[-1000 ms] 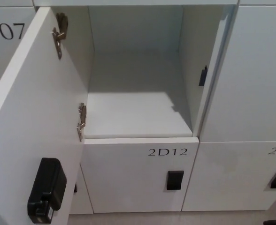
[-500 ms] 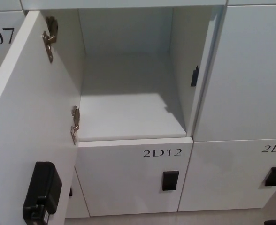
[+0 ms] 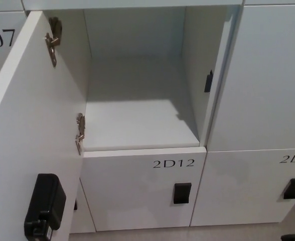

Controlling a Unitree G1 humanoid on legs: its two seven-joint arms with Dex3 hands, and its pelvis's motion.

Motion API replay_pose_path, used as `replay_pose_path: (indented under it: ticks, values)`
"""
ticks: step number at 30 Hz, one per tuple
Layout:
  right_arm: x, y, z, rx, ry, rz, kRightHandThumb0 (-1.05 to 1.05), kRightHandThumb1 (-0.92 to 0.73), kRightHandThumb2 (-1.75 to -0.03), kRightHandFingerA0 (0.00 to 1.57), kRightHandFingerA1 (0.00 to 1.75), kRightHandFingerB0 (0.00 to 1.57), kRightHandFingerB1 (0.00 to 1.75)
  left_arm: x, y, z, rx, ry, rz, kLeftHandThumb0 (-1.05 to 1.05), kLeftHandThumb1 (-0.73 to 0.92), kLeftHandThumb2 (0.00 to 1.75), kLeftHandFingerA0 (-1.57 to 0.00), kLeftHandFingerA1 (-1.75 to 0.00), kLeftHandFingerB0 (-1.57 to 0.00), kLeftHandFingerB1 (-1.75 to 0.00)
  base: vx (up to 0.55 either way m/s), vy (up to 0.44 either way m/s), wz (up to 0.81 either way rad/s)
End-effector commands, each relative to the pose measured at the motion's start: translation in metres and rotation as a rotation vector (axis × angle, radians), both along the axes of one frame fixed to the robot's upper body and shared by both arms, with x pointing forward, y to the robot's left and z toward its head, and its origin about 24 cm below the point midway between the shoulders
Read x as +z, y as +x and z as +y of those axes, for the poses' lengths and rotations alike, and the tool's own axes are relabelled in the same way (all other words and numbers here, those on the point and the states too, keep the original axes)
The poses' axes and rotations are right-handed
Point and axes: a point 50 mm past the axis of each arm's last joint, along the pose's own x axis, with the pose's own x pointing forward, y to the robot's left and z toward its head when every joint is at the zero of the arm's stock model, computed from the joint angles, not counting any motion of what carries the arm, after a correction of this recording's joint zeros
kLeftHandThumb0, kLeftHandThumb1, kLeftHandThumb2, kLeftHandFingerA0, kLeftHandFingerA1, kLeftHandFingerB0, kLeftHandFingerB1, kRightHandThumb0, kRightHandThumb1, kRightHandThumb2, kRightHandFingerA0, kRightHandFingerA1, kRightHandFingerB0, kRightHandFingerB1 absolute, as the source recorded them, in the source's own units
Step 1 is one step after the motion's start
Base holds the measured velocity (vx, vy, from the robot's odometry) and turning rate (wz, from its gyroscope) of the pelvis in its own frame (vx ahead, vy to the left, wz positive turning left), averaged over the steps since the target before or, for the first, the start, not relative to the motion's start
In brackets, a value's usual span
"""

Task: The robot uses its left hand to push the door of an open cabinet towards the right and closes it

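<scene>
Left hand moving: door (image 3: 32,115) wide open at cabinet (image 3: 137,100) left edge (hinges on its right side); no hand seen, fingers unknown.

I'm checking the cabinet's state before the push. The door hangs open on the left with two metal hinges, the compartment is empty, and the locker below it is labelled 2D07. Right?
Not quite. In the head view the locker below reads 2D12, not 2D07. The rest holds: the door hangs open on the left, with two metal hinges, and the compartment is empty.
</scene>
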Motion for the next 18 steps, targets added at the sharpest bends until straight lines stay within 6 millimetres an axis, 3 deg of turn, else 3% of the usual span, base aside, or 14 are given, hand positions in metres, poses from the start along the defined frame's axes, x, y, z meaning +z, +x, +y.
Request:
replay_pose_path:
  ticks: [1, 2, 3, 4, 6, 7, 8, 10, 11, 12, 13, 15, 18]
  values:
    - [0.004, 0.002, -0.009, -0.02, -0.025, -0.008, -0.58, -0.92, -0.69, 0.21, 0.31, 0.19, 0.29, 0.08, 0.029, -0.092, -0.432, 0.297, -0.226, -0.81, 0.81, 1.1, -0.1, -0.42, -0.08, -0.39, 0.0, 0.0, 0.0]
    - [0.004, 0.002, -0.009, -0.02, -0.025, -0.008, -0.58, -0.92, -0.69, 0.21, 0.31, 0.19, 0.29, 0.08, 0.029, -0.093, -0.432, 0.298, -0.225, -0.81, 0.81, 1.1, -0.1, -0.42, -0.08, -0.39, 0.0, 0.0, 0.0]
    - [0.005, 0.002, -0.009, -0.02, -0.019, -0.011, -0.58, -0.92, -0.69, 0.2, 0.31, 0.19, 0.29, 0.087, 0.031, -0.12, -0.515, 0.327, -0.245, -0.75, 0.92, 0.76, -0.13, -0.26, -0.12, -0.26, 0.0, 0.0, 0.0]
    - [0.005, 0.003, -0.009, -0.019, -0.012, -0.015, -0.58, -0.92, -0.69, 0.2, 0.31, 0.19, 0.29, 0.096, 0.029, -0.153, -0.614, 0.367, -0.278, -0.75, 0.92, 0.76, -0.13, -0.26, -0.12, -0.26, 0.0, 0.0, 0.0]
    - [0.005, 0.003, -0.009, -0.019, -0.011, -0.015, -0.58, -0.92, -0.69, 0.2, 0.31, 0.19, 0.29, 0.098, 0.028, -0.16, -0.632, 0.375, -0.284, -0.75, 0.92, 0.76, -0.13, -0.26, -0.12, -0.26, 0.0, 0.002, 0.04]
    - [0.004, 0.002, -0.008, -0.019, -0.008, -0.017, -0.56, -0.9, -0.69, 0.18, 0.31, 0.2, 0.3, 0.104, 0.025, -0.2, -0.755, 0.396, -0.313, -0.34, 0.55, 1.12, 0.0, -0.48, 0.0, -0.46, 0.0, 0.0, 0.0]
    - [0.004, 0.002, -0.007, -0.018, -0.005, -0.018, -0.56, -0.9, -0.69, 0.18, 0.31, 0.2, 0.3, 0.109, 0.02, -0.23, -0.847, 0.416, -0.341, -0.34, 0.55, 1.12, 0.0, -0.48, 0.0, -0.46, 0.0, 0.006, 0.08]
    - [0.003, 0.0, -0.006, -0.022, 0.0, -0.021, -0.54, -0.92, -0.68, 0.22, 0.32, 0.21, 0.3, 0.114, 0.008, -0.271, -0.968, 0.447, -0.376, -0.34, 0.55, 1.12, 0.0, -0.47, 0.0, -0.46, 0.0, 0.022, 0.06]
    - [0.002, -0.001, -0.005, -0.025, 0.001, -0.023, -0.54, -0.92, -0.68, 0.22, 0.32, 0.21, 0.3, 0.114, 0.006, -0.28, -0.991, 0.452, -0.377, -0.34, 0.55, 1.12, 0.0, -0.47, 0.0, -0.46, 0.0, 0.0, 0.0]
    - [0.001, -0.004, -0.005, -0.026, -0.002, -0.022, -0.28, -0.62, -1.14, 0.07, 0.5, 0.06, 0.48, 0.107, -0.003, -0.311, -1.066, 0.453, -0.395, -0.76, 0.78, 1.11, -0.12, -0.45, -0.04, -0.38, 0.0, 0.021, 0.1]
    - [0.001, -0.005, -0.006, -0.02, -0.007, -0.021, -0.58, -0.92, -0.69, 0.2, 0.32, 0.21, 0.3, 0.104, -0.008, -0.326, -1.103, 0.443, -0.402, -0.8, 0.81, 1.13, -0.14, -0.45, -0.02, -0.37, 0.0, 0.018, 0.1]
    - [0.001, -0.005, -0.007, -0.021, -0.007, -0.026, -0.57, -0.92, -0.69, 0.21, 0.32, 0.2, 0.3, 0.1, -0.014, -0.345, -1.144, 0.437, -0.408, -0.75, 0.8, 1.14, -0.06, -0.42, -0.04, -0.36, 0.01, 0.023, 0.08]
    - [0.004, 0.0, -0.006, -0.018, -0.006, -0.039, -0.59, -0.92, -0.69, 0.2, 0.32, 0.2, 0.3, 0.1, -0.024, -0.372, -1.192, 0.424, -0.433, -0.79, 0.81, 1.13, -0.13, -0.45, -0.03, -0.37, 0.0, 0.03, 0.08]
